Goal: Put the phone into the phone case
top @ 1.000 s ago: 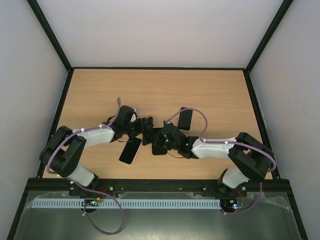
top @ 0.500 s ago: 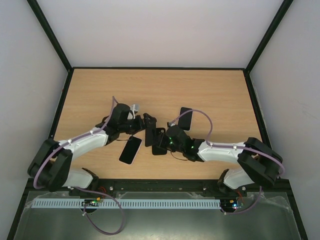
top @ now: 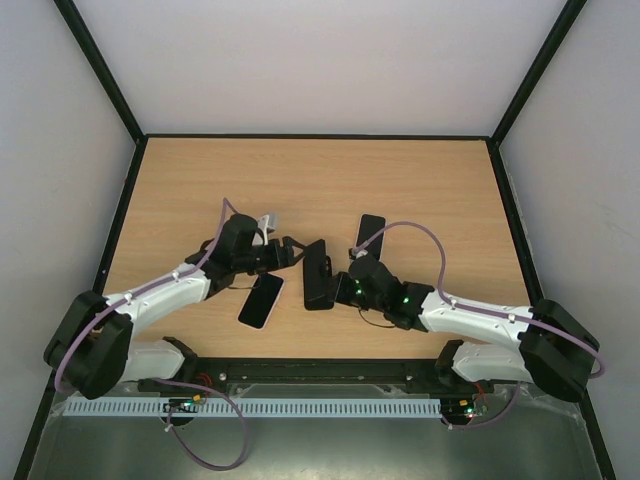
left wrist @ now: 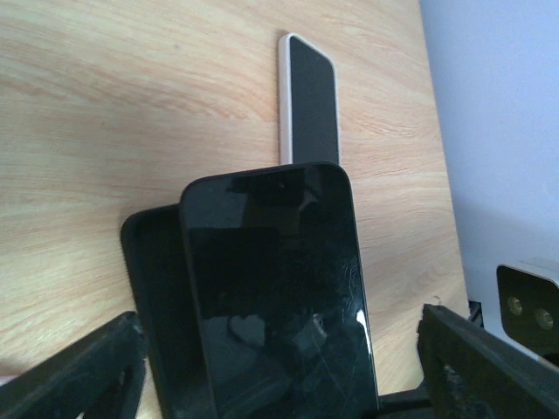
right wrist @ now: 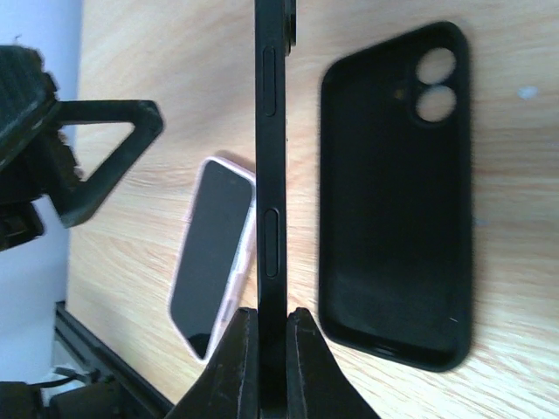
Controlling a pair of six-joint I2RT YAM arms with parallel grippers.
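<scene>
- my right fingers (right wrist: 232,375) are clamped on the near short end of the phone (right wrist: 272,131), holding it on edge with the long side running away from me; the grip is at that end only, so the rest of the body hangs out unsupported
- the phone is just beside the phone case (right wrist: 393,227), not in it; cant tell if its lower edge touches the surface (top: 200,180)
- the case lies flat, open side up, camera cutout (right wrist: 434,83) at the far end
- the phone's camera bump (right wrist: 293,30) is at the far end too and sticks out toward the case, so the back faces the case; orientation looks right to me, no flip needed
- step in hand, as I judge it: roll the phone back-down over the case
- to do it well: keep the long axes parallel, match bump to cutout first, tuck one long edge under the case lip, then lower the other side; dont drop it flat on the rim
- my right grip sits where the case's near lip has to go, so seat the far end first and let go late
- my left fingers (left wrist: 74,380) are spread wide and hold nothing; in the left wrist view they stand either side of the screen face but apart from it
- best use for them: pin the case so it doesnt skate on the wood, then press the corners home
- risks: the light case slides or tips, or a corner stays unseated
- further out are two spare phones lying flat, a pale-edged phone (right wrist: 214,253) to the left and a second phone (top: 370,232) past the case; neither is part of this step
</scene>
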